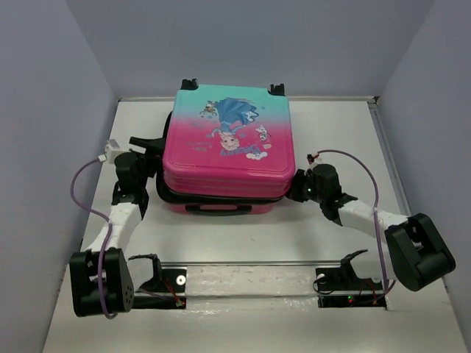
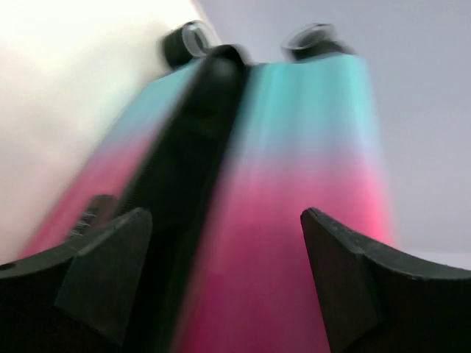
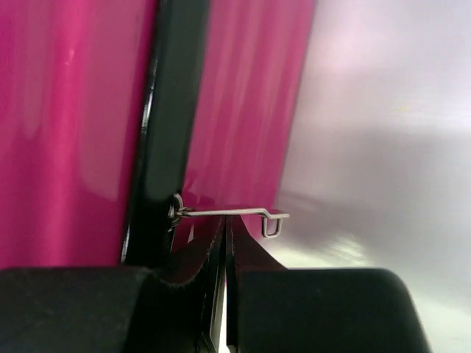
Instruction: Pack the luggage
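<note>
Right fingers (image 3: 316, 309) pinched together, luggage (image 1: 228, 147) closed, contents hidden

**Robot Lab Test Cell**

It was a lab rig. A white bench (image 1: 243, 243) was boxed by plain grey walls (image 1: 44, 147) along its left, right and far edges. Two robot arms (image 1: 121, 220) stood on a metal rail (image 1: 250, 262) at the near edge.

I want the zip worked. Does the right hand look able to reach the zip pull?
Probably yes: the zip pull sticks out of the luggage just past the tips of the right hand, nothing between. The hand is shut, so it must open first.
</note>
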